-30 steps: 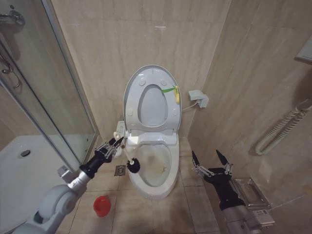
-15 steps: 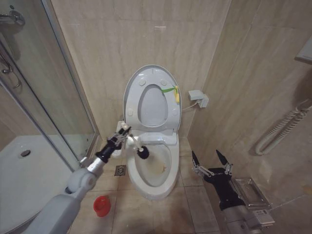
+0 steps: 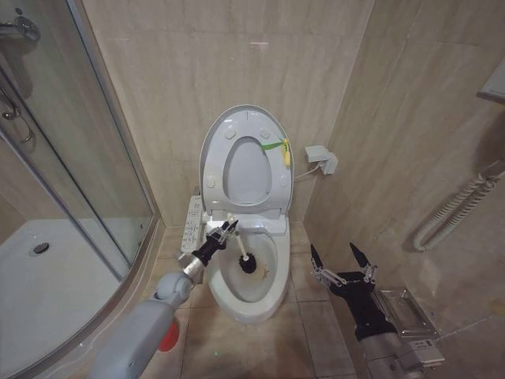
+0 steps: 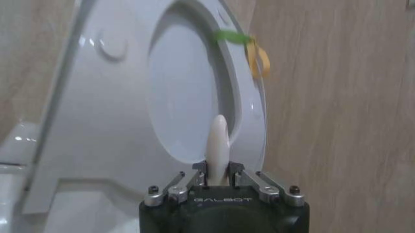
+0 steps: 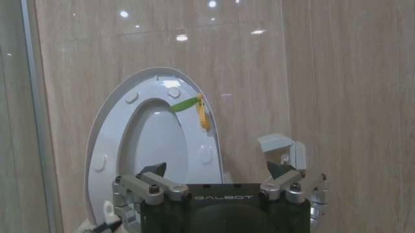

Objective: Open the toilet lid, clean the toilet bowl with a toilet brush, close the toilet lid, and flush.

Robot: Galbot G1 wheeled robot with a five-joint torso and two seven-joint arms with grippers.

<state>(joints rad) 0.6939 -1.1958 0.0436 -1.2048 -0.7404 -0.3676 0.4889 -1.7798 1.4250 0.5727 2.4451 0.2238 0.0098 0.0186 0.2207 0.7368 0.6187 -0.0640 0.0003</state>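
Our left gripper is clamped on the white handle of the toilet brush, just above the near-left rim of the toilet bowl. From our fingers the handle slopes down and right, its dark head low inside the stained bowl. The toilet lid stands upright against the wall. We judge that a hard push could twist the thin handle in our grip, or flick dirty water over the rim. Our right gripper waits spread wide, right of the bowl
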